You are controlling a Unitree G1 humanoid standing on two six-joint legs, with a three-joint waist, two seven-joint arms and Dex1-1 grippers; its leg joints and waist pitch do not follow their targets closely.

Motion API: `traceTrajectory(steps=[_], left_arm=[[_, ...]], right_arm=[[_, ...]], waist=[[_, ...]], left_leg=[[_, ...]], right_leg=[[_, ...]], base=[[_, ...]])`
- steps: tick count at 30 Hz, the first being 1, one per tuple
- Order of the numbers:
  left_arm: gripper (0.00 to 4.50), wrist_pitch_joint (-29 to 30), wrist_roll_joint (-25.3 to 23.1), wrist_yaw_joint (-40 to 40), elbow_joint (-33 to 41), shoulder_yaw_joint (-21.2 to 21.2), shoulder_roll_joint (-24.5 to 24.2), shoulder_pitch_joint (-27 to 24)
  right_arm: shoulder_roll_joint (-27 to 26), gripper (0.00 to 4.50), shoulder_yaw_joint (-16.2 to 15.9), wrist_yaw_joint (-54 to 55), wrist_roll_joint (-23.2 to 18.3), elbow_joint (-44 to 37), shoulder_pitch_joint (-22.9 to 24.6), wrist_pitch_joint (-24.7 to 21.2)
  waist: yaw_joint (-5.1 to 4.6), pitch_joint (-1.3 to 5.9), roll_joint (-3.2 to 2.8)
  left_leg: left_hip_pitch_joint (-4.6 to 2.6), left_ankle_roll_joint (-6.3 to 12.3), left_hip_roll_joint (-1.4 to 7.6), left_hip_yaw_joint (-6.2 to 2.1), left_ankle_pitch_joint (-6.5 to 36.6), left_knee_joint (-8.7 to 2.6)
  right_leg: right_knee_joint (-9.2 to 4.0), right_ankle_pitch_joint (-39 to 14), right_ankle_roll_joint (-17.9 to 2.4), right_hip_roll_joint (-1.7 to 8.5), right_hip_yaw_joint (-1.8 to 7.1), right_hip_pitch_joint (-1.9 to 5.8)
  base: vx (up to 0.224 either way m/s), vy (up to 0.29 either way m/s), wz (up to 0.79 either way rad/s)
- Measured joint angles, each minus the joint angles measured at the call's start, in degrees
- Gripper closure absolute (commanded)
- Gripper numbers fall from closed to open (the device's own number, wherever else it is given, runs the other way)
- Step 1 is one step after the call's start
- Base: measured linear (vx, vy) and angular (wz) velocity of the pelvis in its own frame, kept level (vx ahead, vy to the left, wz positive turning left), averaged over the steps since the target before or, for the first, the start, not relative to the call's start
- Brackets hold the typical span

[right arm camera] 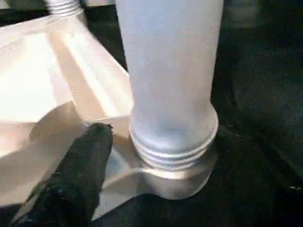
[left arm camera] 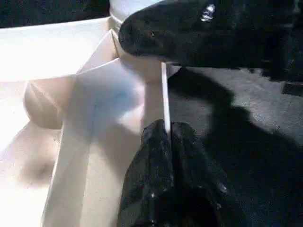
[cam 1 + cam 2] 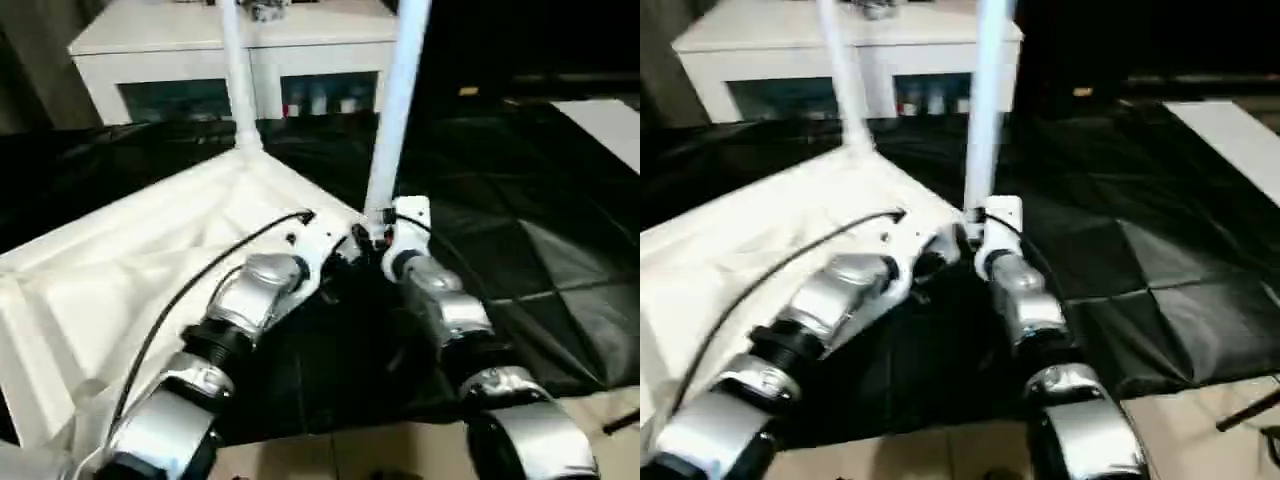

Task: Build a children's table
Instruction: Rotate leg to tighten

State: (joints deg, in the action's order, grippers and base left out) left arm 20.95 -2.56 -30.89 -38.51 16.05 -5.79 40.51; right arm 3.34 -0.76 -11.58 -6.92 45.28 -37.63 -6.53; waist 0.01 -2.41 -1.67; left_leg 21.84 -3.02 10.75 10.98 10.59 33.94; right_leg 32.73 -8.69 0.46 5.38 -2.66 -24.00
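Observation:
The white tabletop (image 3: 130, 260) lies underside up on a black mat. One white leg (image 3: 236, 70) stands in its far corner socket. A second leg (image 3: 396, 110) stands upright in the near corner socket (image 1: 182, 182), with threads showing above the socket's rim. My right gripper (image 3: 376, 236) is open around this leg's base; one black finger (image 1: 83, 175) sits a little apart from the threads. My left gripper (image 2: 165, 142) is just beside it, its fingers shut on the tabletop's thin rim (image 2: 164, 94).
A white cabinet with glass doors (image 3: 240, 50) stands behind the tabletop. The black mat (image 3: 520, 250) spreads to the right, with a white board (image 3: 610, 125) at its far right. Pale floor (image 3: 350, 450) shows at the near edge.

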Motion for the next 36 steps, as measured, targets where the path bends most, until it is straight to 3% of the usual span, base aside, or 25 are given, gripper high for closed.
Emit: traceTrajectory(steps=[6, 13, 23, 36], left_arm=[[4.5, 0.24, 1.74, -11.0, 8.48, 1.93, -6.13, -4.26], [4.5, 1.35, 4.94, -27.77, 17.5, 4.85, -16.32, -8.53], [4.5, 2.96, 5.09, -30.29, 18.96, 5.82, -17.15, -8.64], [4.5, 4.97, 5.18, -30.85, 21.34, 5.72, -17.68, -9.47]], right_arm=[[13.47, 0.57, -7.15, -22.01, 1.01, -13.77, 9.02, -2.22], [22.53, 0.57, -10.13, -38.93, -1.07, -21.6, 13.17, -4.65], [21.99, 0.57, -11.44, -44.0, -2.23, -22.63, 12.72, -6.84], [21.3, 1.69, -9.62, -46.26, -4.64, -21.38, 12.57, -8.36]], waist=[[1.79, 0.01, -0.01], [2.5, 0.0, 0.0], [2.84, -0.12, 0.31], [3.28, -0.08, 0.58]], left_leg=[[0.04, 0.02, 0.33, 0.1, -0.01, -0.05], [0.06, 0.03, 0.34, 0.18, 0.0, -0.14], [-0.06, 0.0, 0.23, 0.51, -0.01, 0.09], [0.0, 0.04, 0.26, 0.49, -0.01, 0.09]], right_leg=[[0.34, 0.07, -0.04, -0.11, -0.15, -0.09], [0.38, -0.06, -0.03, -0.1, -0.14, -0.17], [0.39, -0.04, -0.07, -0.01, 0.37, 0.07], [0.48, -0.06, -0.04, -0.02, 0.3, 0.02]], base=[[0.046, -0.013, 0.02], [0.007, -0.002, 0.0], [0.0, 0.0, 0.0], [0.0, 0.0, 0.0]])
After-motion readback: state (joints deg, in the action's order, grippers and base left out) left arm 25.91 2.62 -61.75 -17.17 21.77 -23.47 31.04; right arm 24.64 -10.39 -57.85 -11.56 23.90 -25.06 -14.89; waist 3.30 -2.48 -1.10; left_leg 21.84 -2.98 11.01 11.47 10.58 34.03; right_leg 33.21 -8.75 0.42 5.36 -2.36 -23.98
